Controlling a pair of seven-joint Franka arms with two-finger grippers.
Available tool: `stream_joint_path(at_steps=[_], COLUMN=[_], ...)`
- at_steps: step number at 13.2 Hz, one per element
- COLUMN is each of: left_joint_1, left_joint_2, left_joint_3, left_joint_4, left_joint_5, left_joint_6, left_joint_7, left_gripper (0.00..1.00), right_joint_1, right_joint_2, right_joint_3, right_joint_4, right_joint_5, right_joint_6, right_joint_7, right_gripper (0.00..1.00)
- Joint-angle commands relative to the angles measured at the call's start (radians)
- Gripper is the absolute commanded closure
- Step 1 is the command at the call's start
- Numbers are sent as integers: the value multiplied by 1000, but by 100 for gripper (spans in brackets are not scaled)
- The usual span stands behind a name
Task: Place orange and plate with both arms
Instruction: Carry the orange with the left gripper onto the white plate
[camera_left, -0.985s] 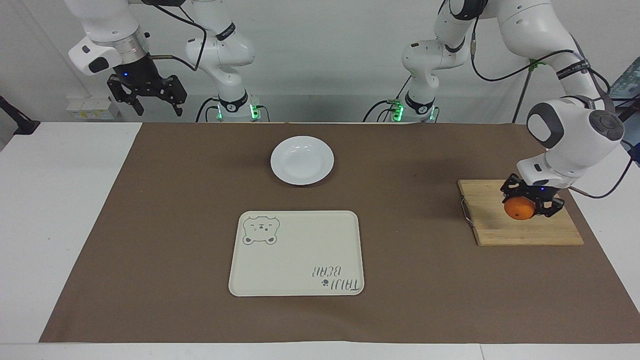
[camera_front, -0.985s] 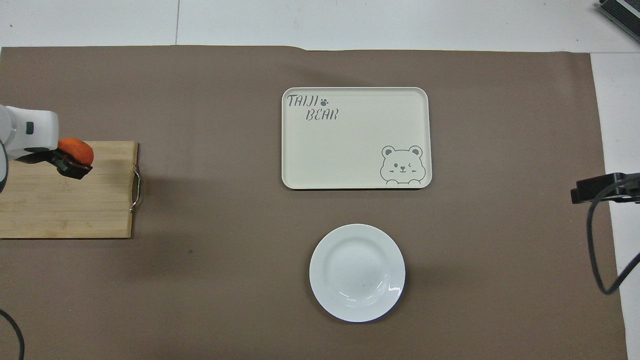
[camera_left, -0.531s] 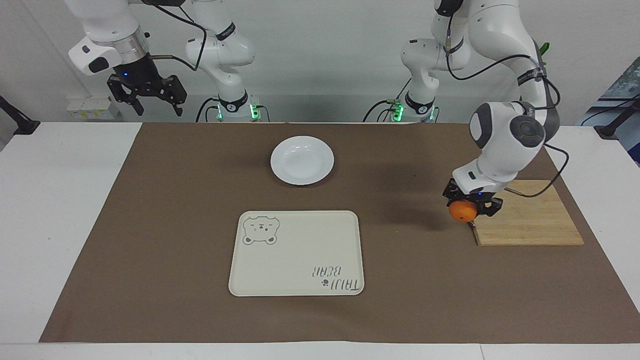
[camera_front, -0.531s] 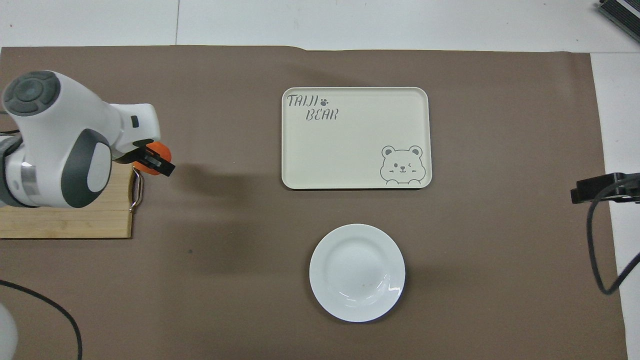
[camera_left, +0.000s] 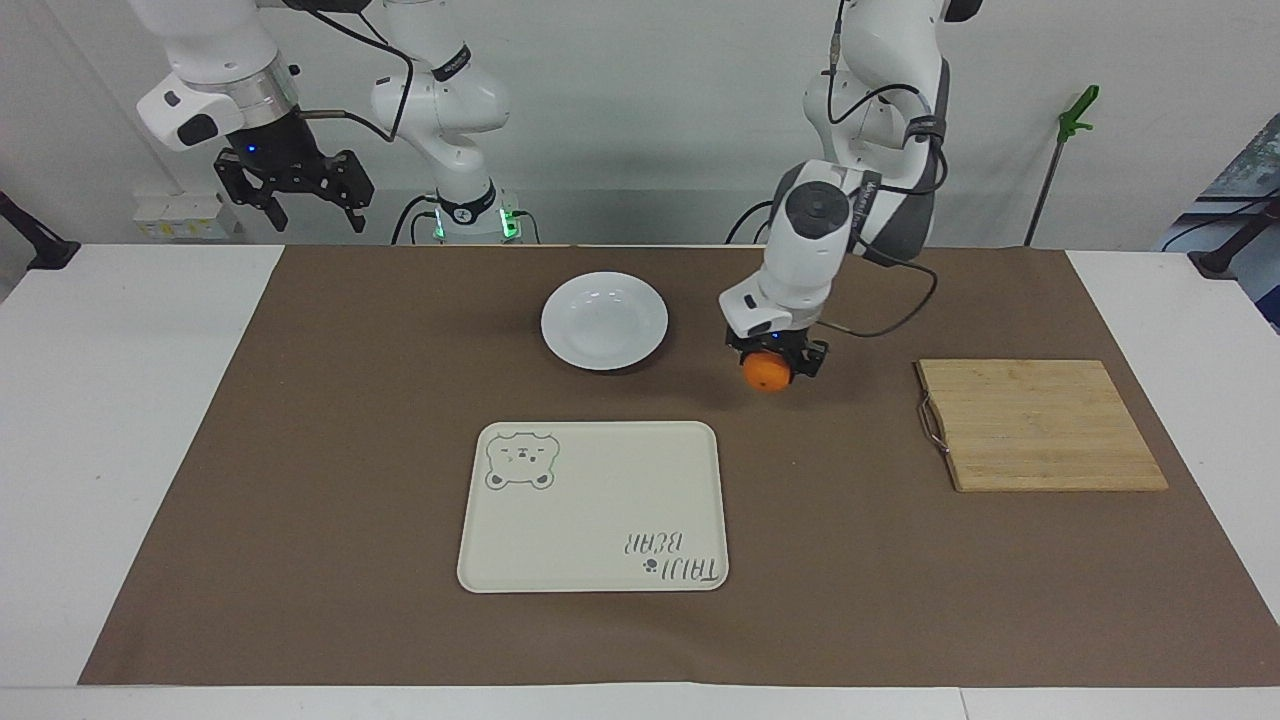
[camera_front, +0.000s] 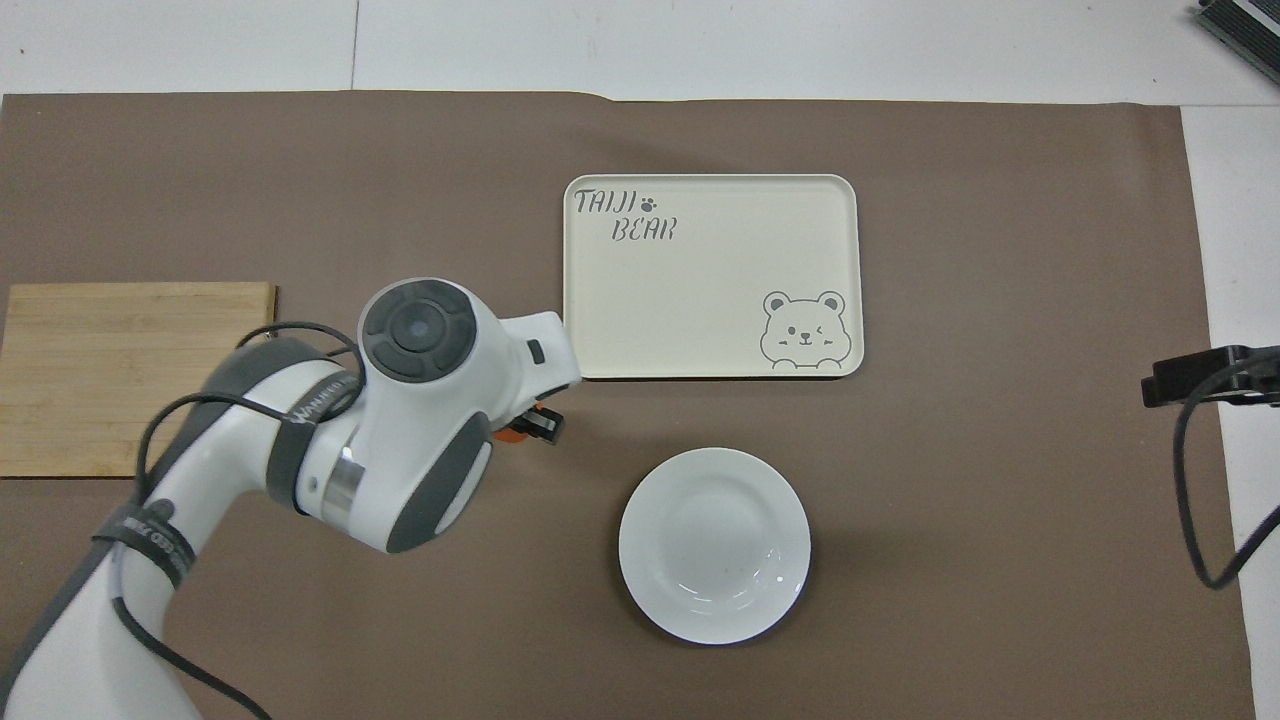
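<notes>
My left gripper is shut on the orange and holds it over the brown mat, between the white plate and the cutting board. In the overhead view the left arm's wrist covers most of the gripper, and only a sliver of the orange shows beside the plate. The plate is empty and lies nearer to the robots than the tray. My right gripper is open and empty, waiting high above the right arm's end of the table; its tip shows in the overhead view.
A cream tray with a bear drawing lies farther from the robots than the plate. A bare wooden cutting board with a metal handle lies at the left arm's end. A brown mat covers the table.
My left gripper has carried the orange off the cutting board and across the mat toward the plate. The right arm has not moved.
</notes>
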Motion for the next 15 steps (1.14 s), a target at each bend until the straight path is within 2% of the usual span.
stream_joint_path(at_steps=[1, 3, 6, 9, 10, 13, 15], left_joint_1=[-153, -248, -348, -386, -388, -386, -388], left_joint_2=[-16, -3, 72, 119, 120, 120, 119], left_joint_3=[21, 21, 18, 15, 14, -14, -14], left_joint_4=[-62, -62, -48, -35, -31, -34, -36], left_joint_5=[-42, -85, -118, -119, -121, -191, -191], left_joint_6=[116, 153, 253, 306, 308, 310, 285], left_joint_7=[-163, -234, -329, -381, -383, -384, -383], left_gripper=[100, 100, 100, 100, 88, 0, 0], right_joint_1=[-10, -10, -10, -10, -10, -10, -10], right_joint_2=[-25, -25, -25, -25, -25, -25, -25], right_joint_3=[4, 4, 4, 4, 4, 4, 4], right_joint_4=[-30, -30, -30, -30, -30, -30, -30], right_joint_5=[4, 4, 4, 4, 4, 4, 4], right_joint_6=[9, 9, 9, 9, 9, 9, 9], right_joint_7=[-25, -25, -25, -25, -25, -25, -26], right_gripper=[0, 0, 0, 0, 0, 0, 0])
